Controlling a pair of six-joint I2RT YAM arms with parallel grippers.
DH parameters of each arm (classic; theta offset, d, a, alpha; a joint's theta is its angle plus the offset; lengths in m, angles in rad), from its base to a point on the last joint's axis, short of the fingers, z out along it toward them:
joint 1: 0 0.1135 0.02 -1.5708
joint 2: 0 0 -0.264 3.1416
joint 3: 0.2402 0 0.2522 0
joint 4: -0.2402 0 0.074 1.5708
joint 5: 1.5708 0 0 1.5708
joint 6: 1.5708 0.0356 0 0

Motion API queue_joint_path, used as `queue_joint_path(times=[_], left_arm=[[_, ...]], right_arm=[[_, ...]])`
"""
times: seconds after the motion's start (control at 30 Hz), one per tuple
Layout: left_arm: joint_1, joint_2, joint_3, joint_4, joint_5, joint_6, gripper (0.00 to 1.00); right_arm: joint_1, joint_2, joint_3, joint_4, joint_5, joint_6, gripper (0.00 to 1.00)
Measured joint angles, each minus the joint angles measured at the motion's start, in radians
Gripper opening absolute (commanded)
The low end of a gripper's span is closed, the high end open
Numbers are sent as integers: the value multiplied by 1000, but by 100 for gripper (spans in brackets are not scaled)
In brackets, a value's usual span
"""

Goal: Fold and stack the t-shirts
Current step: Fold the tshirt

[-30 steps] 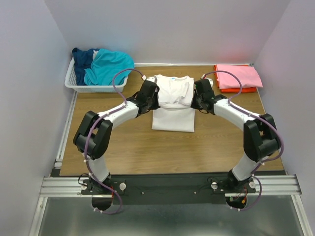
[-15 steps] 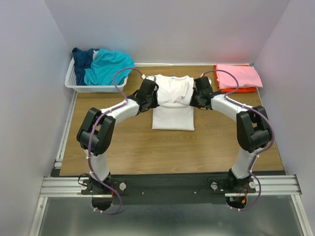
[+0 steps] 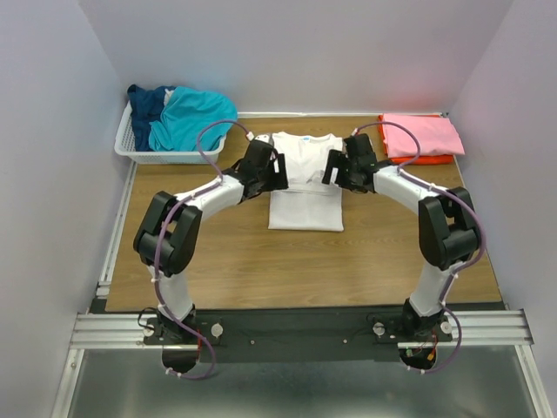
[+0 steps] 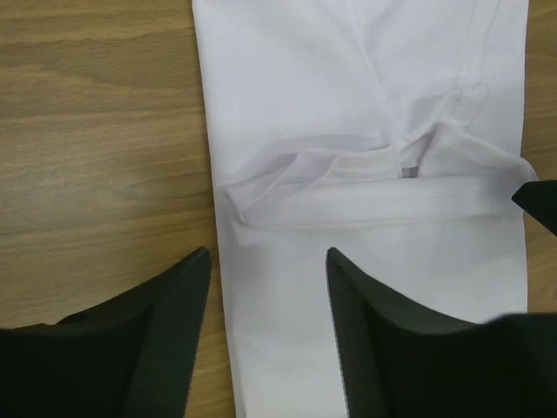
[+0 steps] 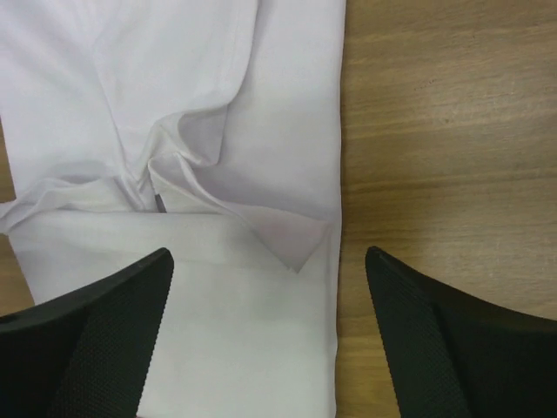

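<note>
A white t-shirt [image 3: 305, 187] lies folded on the wooden table [image 3: 244, 261], its upper layer doubled over with a blue neck label at the far edge. My left gripper [image 3: 278, 171] hovers open over the shirt's left edge, one finger over wood and one over cloth [image 4: 267, 254]. My right gripper [image 3: 334, 171] is open wider over the right edge [image 5: 269, 253]. Neither holds anything. In the wrist views the white shirt [image 4: 348, 104] [image 5: 174, 87] shows a rumpled sleeve fold and a small turned-up corner.
A white slatted basket [image 3: 139, 153] at the back left holds a teal t-shirt [image 3: 196, 117] and a navy t-shirt [image 3: 146, 100]. At the back right a folded pink t-shirt [image 3: 422, 132] lies on an orange t-shirt [image 3: 418, 160]. Grey walls close in three sides.
Both grippers were shut on the sides of the white shirt's upper layer and carried it toward the back. Now both have opened and let the cloth go.
</note>
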Motion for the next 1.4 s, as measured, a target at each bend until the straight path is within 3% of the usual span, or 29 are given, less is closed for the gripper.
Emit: queue_joint_path(times=[0.23, 0.37, 0.57, 0.7, 0.9, 1.4], left_arm=[[0, -193, -88, 8, -1, -13, 98], [0, -356, -230, 48, 6, -35, 98], [-4, -449, -422, 150, 98, -64, 99], [-35, -445, -504, 258, 183, -89, 99], [-93, -356, -504, 387, 234, -113, 98], [-132, -162, -490, 457, 242, -112, 98]], right_arm=[[-2, -122, -31, 3, -67, -21, 100], [13, -190, -78, 31, -147, -20, 100], [77, -121, -101, 69, -245, 2, 100], [92, -21, -91, 94, -281, 23, 100], [92, 65, -41, 112, -296, 47, 100], [91, 167, 97, 132, -243, 55, 100]])
